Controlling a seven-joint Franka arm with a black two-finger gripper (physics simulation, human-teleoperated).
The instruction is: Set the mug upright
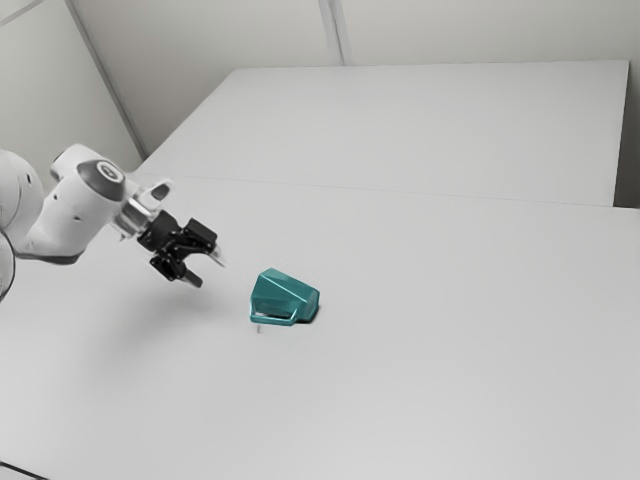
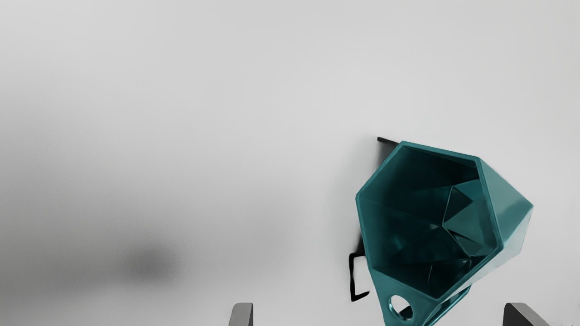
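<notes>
Teal mug tipped over ahead of the open fingers.
The faceted mug (image 1: 290,291) lies on its side on the pale grey table (image 1: 450,300), in front of the fingertips and apart from them, its open mouth turned toward the gripper (image 1: 208,272). The two fingers (image 2: 242,316) stand wide apart, released, with nothing held between them. In the wrist view the handle (image 2: 379,290) shows between the two fingertips, and the mug's body lies beyond them, off toward one finger, so that its inside facets can be seen. Thin black lines edge the mug on the side toward the other finger. Behind the fingers, the white arm (image 1: 85,215) carries a round mark (image 1: 109,172) on a dark cap, too small to read.
</notes>
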